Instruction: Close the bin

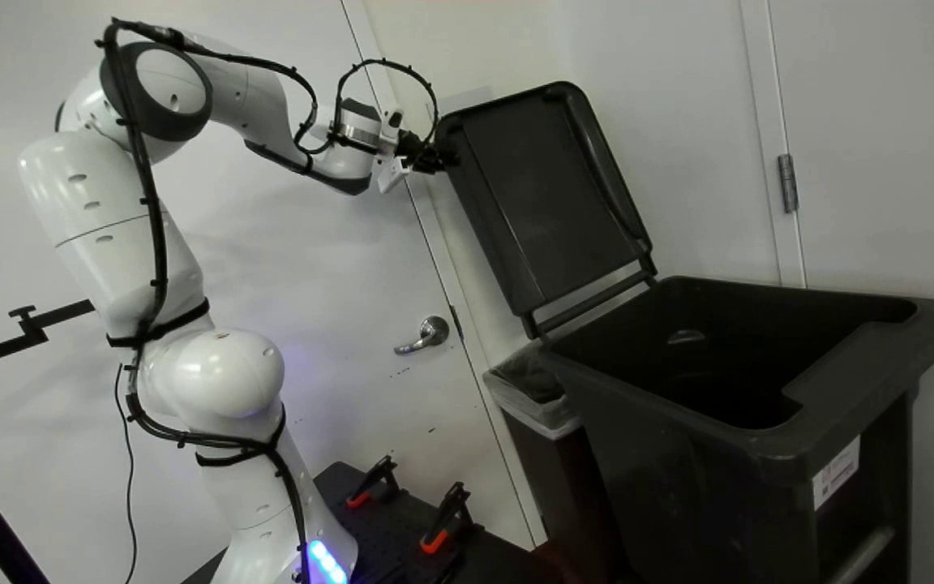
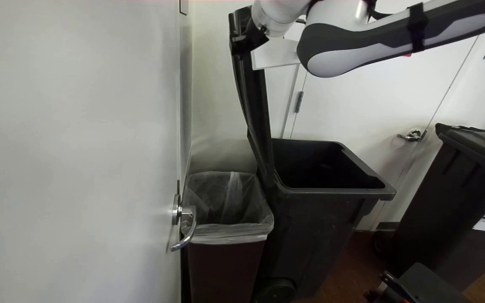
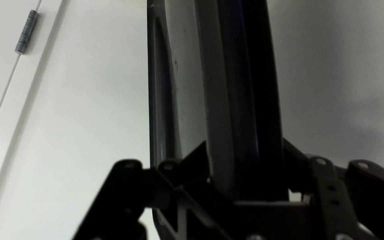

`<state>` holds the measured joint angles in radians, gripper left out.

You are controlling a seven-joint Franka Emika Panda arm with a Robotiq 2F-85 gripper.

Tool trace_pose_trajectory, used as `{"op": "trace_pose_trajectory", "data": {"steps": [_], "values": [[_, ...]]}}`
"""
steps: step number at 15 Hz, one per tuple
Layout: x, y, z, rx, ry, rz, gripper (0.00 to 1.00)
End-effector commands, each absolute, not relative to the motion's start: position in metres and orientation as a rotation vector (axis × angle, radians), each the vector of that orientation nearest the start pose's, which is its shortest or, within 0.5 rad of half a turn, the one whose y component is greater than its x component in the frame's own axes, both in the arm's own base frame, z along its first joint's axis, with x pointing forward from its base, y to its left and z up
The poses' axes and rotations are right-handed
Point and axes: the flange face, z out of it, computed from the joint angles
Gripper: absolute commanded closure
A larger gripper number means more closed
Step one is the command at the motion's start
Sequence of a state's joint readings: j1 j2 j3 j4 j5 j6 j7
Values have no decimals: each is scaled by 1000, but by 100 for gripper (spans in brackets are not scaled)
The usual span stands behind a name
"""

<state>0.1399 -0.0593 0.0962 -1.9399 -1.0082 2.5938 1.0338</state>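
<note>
The bin [image 1: 694, 487] is a large dark grey-black waste bin with a white sticker [image 1: 836, 473] on its front; it also shows in an exterior view [image 2: 310, 231]. Its mouth is open. Its hinged lid [image 1: 548, 203] stands up and leans slightly back, nearly upright in an exterior view [image 2: 254, 109]. No green label strip shows. My gripper [image 1: 440, 158] is at the lid's upper corner, far above the rim. In the wrist view my fingers [image 3: 245, 150] sit on both sides of the lid's edge [image 3: 235, 83] and appear to press against it.
A brown waste basket [image 2: 225, 261] with a clear liner stands close behind the bin, below the lid. Another dark bin [image 2: 444, 202] stands farther right. A door with a lever handle [image 2: 185, 229] is beside the basket. Orange-tipped clamps [image 1: 447, 519] sit on the robot's base table.
</note>
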Motion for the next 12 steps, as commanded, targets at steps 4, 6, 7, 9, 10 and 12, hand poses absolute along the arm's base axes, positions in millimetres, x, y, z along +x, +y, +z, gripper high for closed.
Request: {"op": "trace_pose_trajectory", "data": {"steps": [4, 6, 7, 9, 10, 12], "values": [[537, 57, 570, -2903, 386, -1585, 77], [529, 37, 566, -2870, 419, -1585, 77], [524, 27, 562, -2855, 432, -1581, 77], [515, 9, 556, -2825, 468, -1578, 77], [511, 0, 553, -2813, 491, -1577, 77], [502, -17, 546, -2790, 541, -1566, 77]]}}
